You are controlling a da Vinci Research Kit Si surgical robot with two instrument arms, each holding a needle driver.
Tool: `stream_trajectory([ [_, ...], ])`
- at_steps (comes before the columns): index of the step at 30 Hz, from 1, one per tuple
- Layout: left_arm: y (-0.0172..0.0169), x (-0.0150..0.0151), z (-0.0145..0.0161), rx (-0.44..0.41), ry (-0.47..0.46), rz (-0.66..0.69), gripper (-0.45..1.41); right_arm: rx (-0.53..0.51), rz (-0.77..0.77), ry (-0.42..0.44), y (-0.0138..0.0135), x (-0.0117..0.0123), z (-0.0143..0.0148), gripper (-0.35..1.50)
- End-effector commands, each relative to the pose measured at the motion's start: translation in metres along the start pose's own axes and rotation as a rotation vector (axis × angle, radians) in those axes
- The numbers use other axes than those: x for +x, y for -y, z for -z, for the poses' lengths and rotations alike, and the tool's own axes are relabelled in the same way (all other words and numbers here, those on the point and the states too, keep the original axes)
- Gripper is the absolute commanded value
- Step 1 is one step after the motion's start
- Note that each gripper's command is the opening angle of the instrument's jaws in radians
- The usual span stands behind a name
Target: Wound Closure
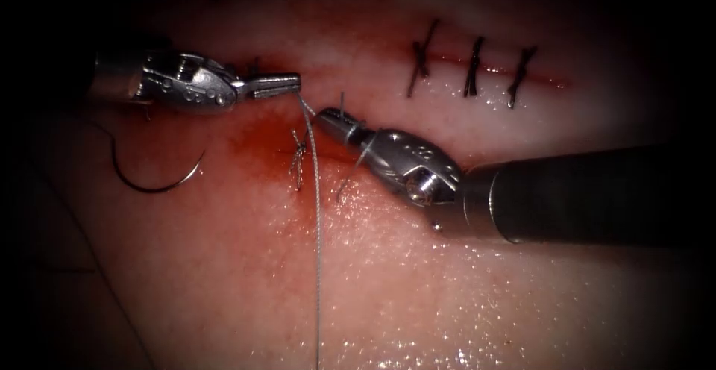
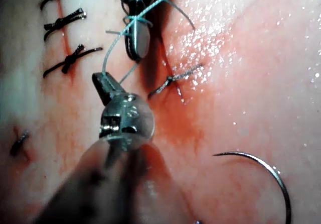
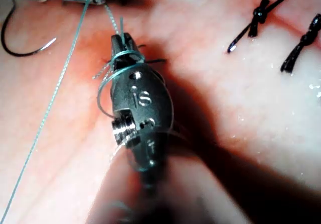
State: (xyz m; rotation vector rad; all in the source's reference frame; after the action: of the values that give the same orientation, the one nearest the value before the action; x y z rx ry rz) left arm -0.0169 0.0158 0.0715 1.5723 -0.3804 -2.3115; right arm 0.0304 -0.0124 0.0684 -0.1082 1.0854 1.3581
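Endoscope view: thread (image 1: 316, 213) is clamped in the left tool (image 1: 287, 84), its jaws shut on the strand, which runs down toward 6 o'clock, left of the cut. Loops of thread are wrapped round the right tool (image 1: 333, 118), jaws seemingly closed on a short end. Needle (image 1: 153, 180) is left lying free on the tissue (image 1: 462, 288), out at 8 o'clock from the left tool, held by nothing.

This is a surgical training bench in a lab. A slab of pale, wet tissue (image 1: 388, 280) carries a straight cut closed by dark tied stitches (image 1: 473, 68), and a loose curved needle (image 1: 153, 180) lies on it. Red fluid (image 1: 261, 146) stains the surface beside the cut.
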Motion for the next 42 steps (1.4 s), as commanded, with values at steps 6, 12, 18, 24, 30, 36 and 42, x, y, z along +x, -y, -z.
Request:
stream_trajectory([
  [6,0.0032,-0.0007,-0.0018,0.054,0.096,0.084,-0.45,-0.003,0.031,0.025,0.0017,-0.0031,0.001,-0.35],
  [12,0.0066,-0.0018,-0.0034,0.291,0.268,0.119,-0.45,-0.011,0.085,0.057,0.003,-0.0055,0.0026,-0.35],
  [18,0.0088,-0.0019,-0.0037,0.502,0.32,0.1,-0.45,-0.009,0.095,0.074,0.0031,-0.0064,0.0038,-0.35],
  [24,0.0124,-0.002,-0.0023,0.529,0.38,0.082,-0.45,0.003,0.097,0.078,0.0028,-0.0064,0.0054,-0.35],
  [30,0.0144,-0.002,-0.0018,0.557,0.405,0.041,-0.45,0.009,0.126,0.08,0.0029,-0.0069,0.0071,-0.35],
  [36,0.0148,-0.0018,-0.0019,0.543,0.427,-0.018,-0.45,0.012,0.148,0.099,0.0031,-0.0086,0.0088,-0.35],
  [42,0.0154,-0.0014,-0.0012,0.558,0.434,-0.055,-0.45,0.017,0.152,0.104,0.0038,-0.0092,0.0104,-0.35],
])
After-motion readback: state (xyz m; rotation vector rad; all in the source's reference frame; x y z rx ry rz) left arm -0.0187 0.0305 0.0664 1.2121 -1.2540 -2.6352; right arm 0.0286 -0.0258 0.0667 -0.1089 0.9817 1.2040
